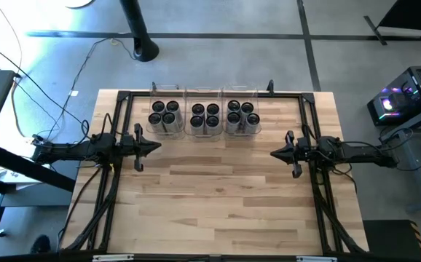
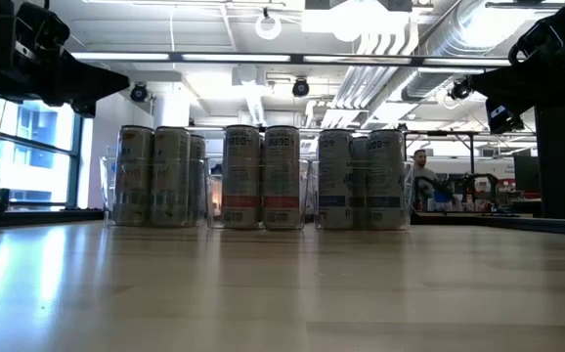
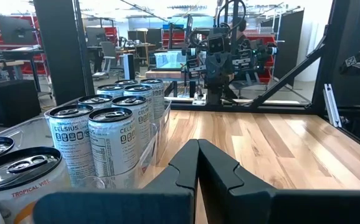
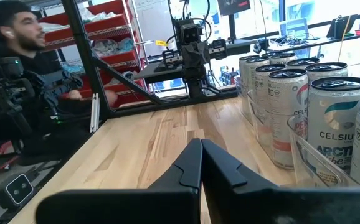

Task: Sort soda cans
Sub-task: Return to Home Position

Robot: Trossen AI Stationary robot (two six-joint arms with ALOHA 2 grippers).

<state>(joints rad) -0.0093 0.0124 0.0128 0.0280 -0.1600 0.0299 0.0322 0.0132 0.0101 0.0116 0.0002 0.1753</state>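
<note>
The soda cans stand upright in three clear bins along the table's far edge: a left group (image 1: 164,116), a middle group (image 1: 205,116) and a right group (image 1: 242,114), each of several cans. In the low view they show as three clusters (image 2: 263,177). My left gripper (image 1: 156,147) hovers above the table's left side, shut, holding nothing, its fingers (image 3: 198,163) pointing toward the right. My right gripper (image 1: 274,153) hovers above the right side, shut and empty, its fingers (image 4: 200,163) pointing left. Both are nearer than the bins and clear of the cans.
A black frame (image 1: 218,94) runs around the table's edges. The wooden table (image 1: 218,204) stretches bare between the grippers and toward the near edge. A person (image 4: 18,81) sits beyond the table's left side, seen in the right wrist view.
</note>
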